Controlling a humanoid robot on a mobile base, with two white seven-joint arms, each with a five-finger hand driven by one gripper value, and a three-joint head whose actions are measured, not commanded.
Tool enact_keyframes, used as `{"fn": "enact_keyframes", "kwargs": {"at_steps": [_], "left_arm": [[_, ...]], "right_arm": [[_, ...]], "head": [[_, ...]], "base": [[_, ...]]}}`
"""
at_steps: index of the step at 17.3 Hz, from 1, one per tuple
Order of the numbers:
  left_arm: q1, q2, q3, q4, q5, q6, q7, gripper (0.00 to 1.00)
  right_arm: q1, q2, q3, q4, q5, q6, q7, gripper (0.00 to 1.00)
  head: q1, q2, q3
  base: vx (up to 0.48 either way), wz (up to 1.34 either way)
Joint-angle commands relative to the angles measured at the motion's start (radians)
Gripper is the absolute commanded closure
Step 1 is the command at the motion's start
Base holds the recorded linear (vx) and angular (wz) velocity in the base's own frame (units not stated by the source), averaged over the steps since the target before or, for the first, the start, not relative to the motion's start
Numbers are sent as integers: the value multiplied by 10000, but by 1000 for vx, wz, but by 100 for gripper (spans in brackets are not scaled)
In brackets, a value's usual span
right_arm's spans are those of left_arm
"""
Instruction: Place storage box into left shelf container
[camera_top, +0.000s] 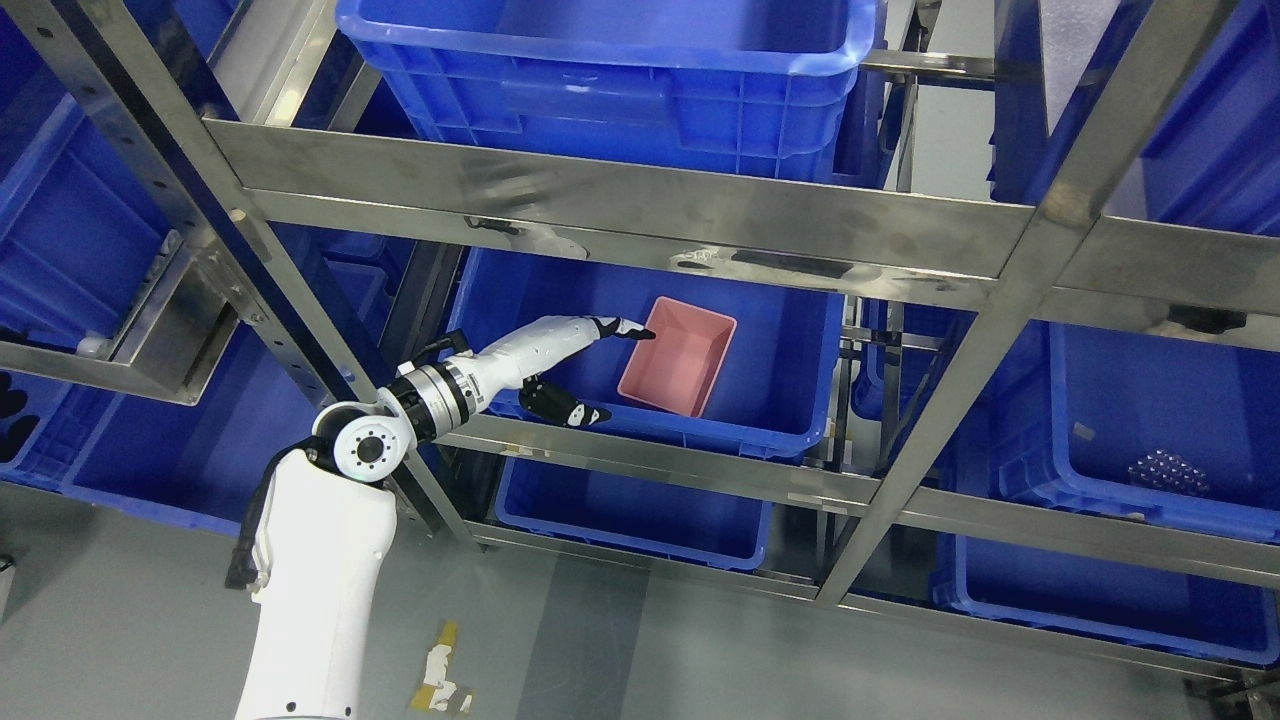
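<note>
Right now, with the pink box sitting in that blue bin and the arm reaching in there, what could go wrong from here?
1. The left hand has fingers extended at the rim of the pink storage box; pulling back could snag and drag or tip it.
2. The arm passes between the steel shelf rails, so lifting while retracting might strike the upper rail.
3. The thumb hangs at the front wall of the blue container and could catch on it.
</note>
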Motion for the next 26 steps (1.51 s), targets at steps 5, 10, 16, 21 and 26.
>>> {"fn": "enact_keyframes", "kwargs": {"at_steps": [5, 10, 16, 21, 26], "left_arm": [[706, 174, -1753, -1001, 3166, 465, 693, 14], [3817, 174, -2293, -3745, 4919, 559, 4051, 2], [5923, 174, -2247, -6002, 6713, 1415, 5406, 0], [5940, 174, -870, -6036, 7527, 2581, 5637, 0], [5940, 174, -237, -6036, 7713, 3151, 5637, 0]], "right_arm": [[77, -175, 0, -175, -30, -6, -7, 0], [77, -175, 0, -175, -30, -6, -7, 0], [77, -175, 0, -175, -30, -6, -7, 0], [77, -175, 0, -175, -30, -6, -7, 0], [77, -175, 0, -175, -30, -6, -7, 0]], "head": [[0, 0, 0], [0, 0, 0], [0, 0, 0], [0, -1, 0], [0, -1, 0]], "base": [[0, 0], [0, 0], [0, 0], [0, 0], [0, 0]]}}
